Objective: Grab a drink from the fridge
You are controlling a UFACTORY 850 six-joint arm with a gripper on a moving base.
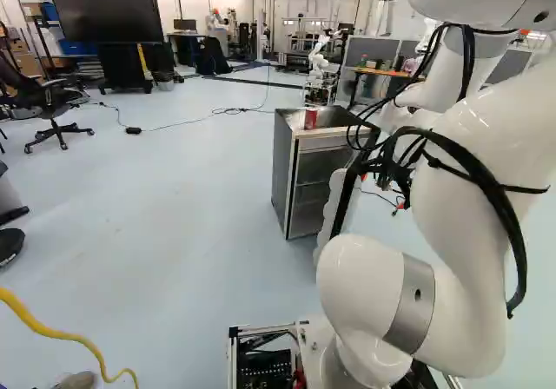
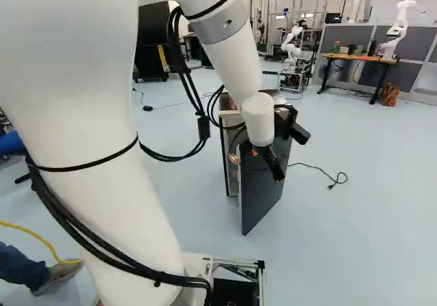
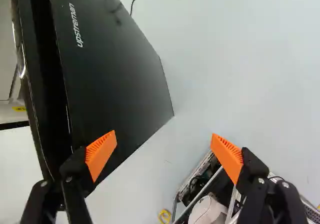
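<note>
My gripper is beside the outer face of the fridge's dark door, which stands swung out from the cabinet. In the wrist view the gripper is open with nothing between its fingers; one orange pad overlaps the lower part of the door, the other is over floor. Whether that finger touches the door I cannot tell. The small fridge stands on the floor, its front uncovered and shelves showing in the left base view. A red can is on its top.
The moving base's frame shows near one finger. A cable lies on the floor beyond the door. A yellow hose runs near a person's shoe. Farther back are a desk and another robot.
</note>
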